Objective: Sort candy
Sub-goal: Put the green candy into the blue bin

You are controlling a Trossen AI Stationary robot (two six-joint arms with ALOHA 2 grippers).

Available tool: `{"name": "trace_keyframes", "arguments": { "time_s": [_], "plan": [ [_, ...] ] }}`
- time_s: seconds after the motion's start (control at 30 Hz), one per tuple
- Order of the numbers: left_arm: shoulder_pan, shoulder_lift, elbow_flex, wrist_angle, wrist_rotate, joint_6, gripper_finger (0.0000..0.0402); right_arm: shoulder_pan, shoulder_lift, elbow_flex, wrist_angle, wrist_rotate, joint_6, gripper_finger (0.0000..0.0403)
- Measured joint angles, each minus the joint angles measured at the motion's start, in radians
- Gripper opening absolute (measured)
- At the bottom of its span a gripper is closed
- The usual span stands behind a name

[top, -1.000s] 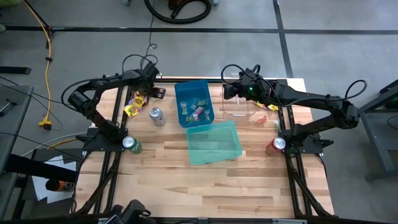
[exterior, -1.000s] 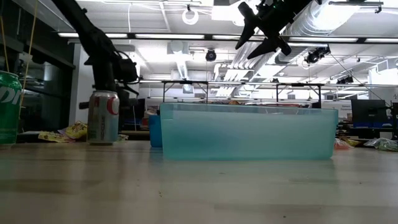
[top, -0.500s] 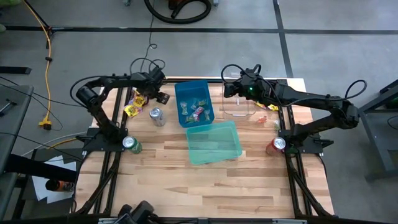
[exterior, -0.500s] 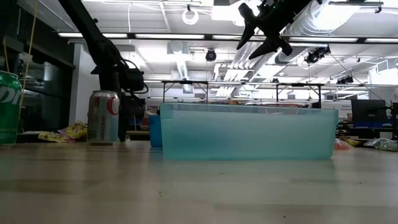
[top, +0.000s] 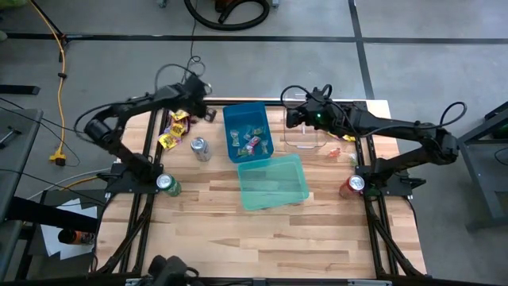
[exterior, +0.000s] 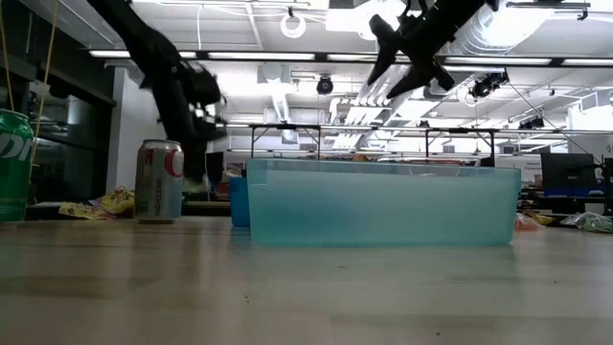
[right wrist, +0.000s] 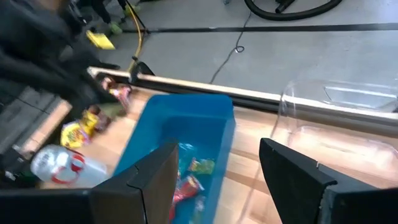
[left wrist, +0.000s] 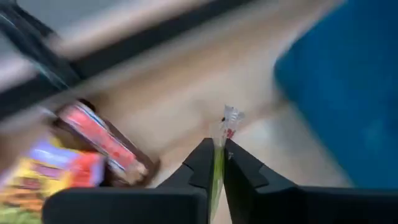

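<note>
the left end effector (left wrist: 216, 163) is clamped on a thin green candy (left wrist: 219, 167) standing up between its fingers, above the bench (top: 214, 199) beside the blue bin (top: 248, 131); the right end effector (right wrist: 216, 180) hangs open over the clear container (right wrist: 339, 118)

You're in an open lab or workshop: exposed ceiling ducts (exterior: 536, 34), strip lights (exterior: 287, 56), rows of workbenches (exterior: 383, 134), taped concrete floor (top: 262, 67), yellow cable (top: 60, 75).

A grey concrete floor (top: 262, 56) is surrounding the pale wooden-plank table (top: 238, 214); a yellow cable (top: 60, 71) is trailing across it, and long ceiling strip lights (exterior: 259, 56) are glowing above distant dark-framed desks (exterior: 287, 134).
</note>
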Motion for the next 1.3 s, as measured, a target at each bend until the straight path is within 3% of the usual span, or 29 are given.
{"name": "trace_keyframes", "arguments": {
  "time_s": [0.17, 0.3, 0.5, 0.8, 1.03, 1.3],
  "plan": [
    [-0.023, -0.168, 0.070, 0.044, 0.016, -0.064, 0.0008, 0.000, 0.001, -0.027, -0.006, -0.004, -0.054, 0.0220],
    [-0.091, -0.271, 0.072, 0.206, 0.063, -0.145, 0.0003, 0.000, -0.017, -0.027, 0.031, -0.028, -0.184, 0.0220],
    [-0.286, -0.288, 0.073, 0.411, 0.066, -0.205, 0.0001, -0.002, -0.099, -0.027, 0.071, -0.095, -0.345, 0.0220],
    [-0.562, -0.226, 0.071, 0.468, -0.152, -0.130, 0.0000, -0.002, -0.228, -0.025, 0.067, -0.107, -0.439, 0.0220],
    [-0.557, -0.214, -0.055, 0.737, -0.178, -0.133, 0.0000, 0.000, -0.243, -0.025, 0.025, -0.109, -0.429, 0.0220],
    [-0.512, -0.214, -0.089, 0.750, -0.178, -0.195, 0.0000, 0.000, -0.243, -0.025, 0.001, -0.118, -0.388, 0.0220]
  ]
}}
